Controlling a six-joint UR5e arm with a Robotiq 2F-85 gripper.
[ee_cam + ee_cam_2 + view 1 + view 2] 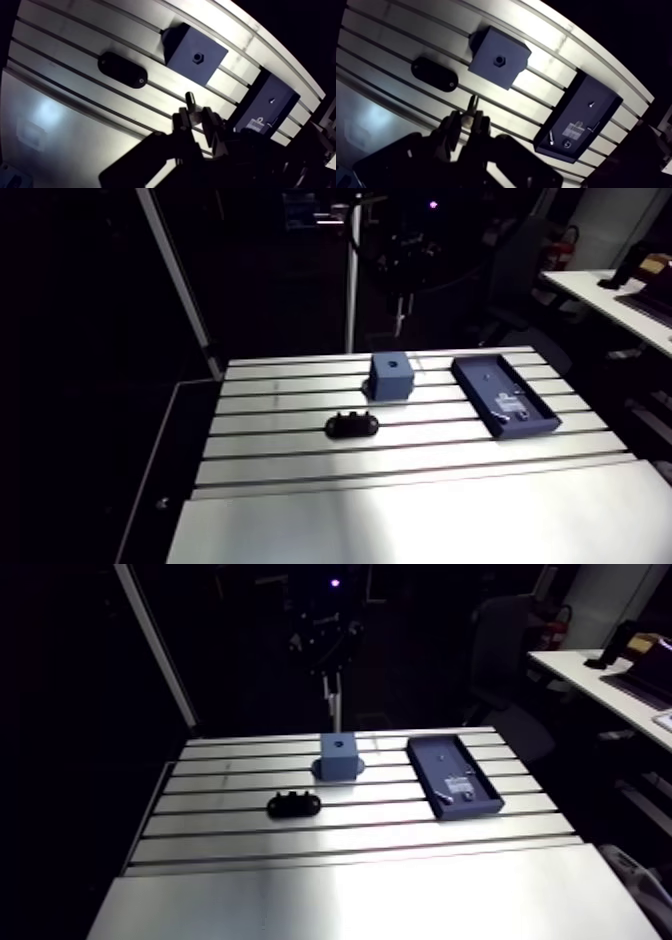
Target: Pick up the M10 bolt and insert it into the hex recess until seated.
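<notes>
Robot lab, slotted aluminium table [420, 518], fixture block [391, 374]

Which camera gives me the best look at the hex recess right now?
The wrist view: it looks down on the block, and the hex recess shows clearly on its top face. The arm view shows it only as a small dark spot.

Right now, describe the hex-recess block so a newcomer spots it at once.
On the slotted aluminium table three things lie. In the arm view the blue block sits just beyond the flat black oval piece, left of the long tray. Only it stands tall and square, with a hex hole centred on top.
</notes>
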